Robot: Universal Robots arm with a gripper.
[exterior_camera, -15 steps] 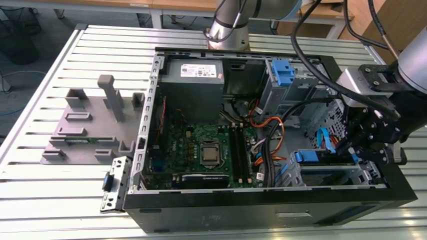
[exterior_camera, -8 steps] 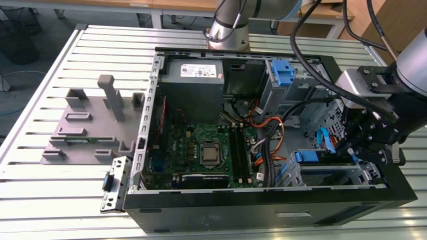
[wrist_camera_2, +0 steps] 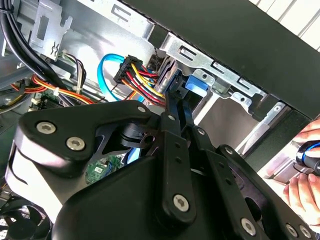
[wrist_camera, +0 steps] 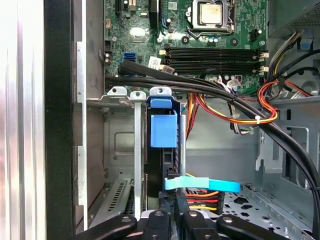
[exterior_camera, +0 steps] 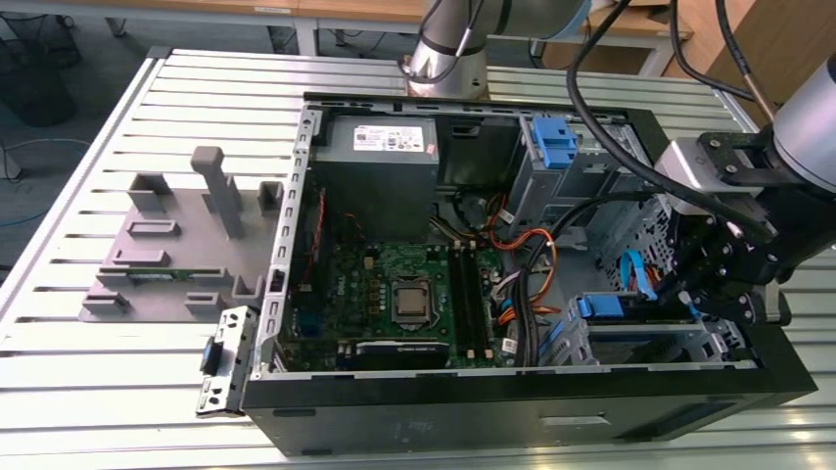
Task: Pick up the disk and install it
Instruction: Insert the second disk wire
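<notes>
On the counter (exterior_camera: 78, 392), beginning at the exterior view's left and passing a grey fixture (exterior_camera: 170, 245), well apart from the work. Moving right, crossing the open case (exterior_camera: 523, 421) and its green board (exterior_camera: 392, 284). Reaching the drive cage (wrist_camera: 117, 91) in the case's corner nearest the exterior view's right, and finding the disk (wrist_camera: 164, 130) standing on edge in a slot there, blue rail facing the first wrist view. Judging its long axis as running level along the cage, crosswise to the pincer (wrist_camera_2: 174, 95). Hanging right over that slot, with the jaws drawn nearly together and seemingly clamping the disk's upper edge. Lying straight ahead of the fingertips, not off to either side.
</notes>
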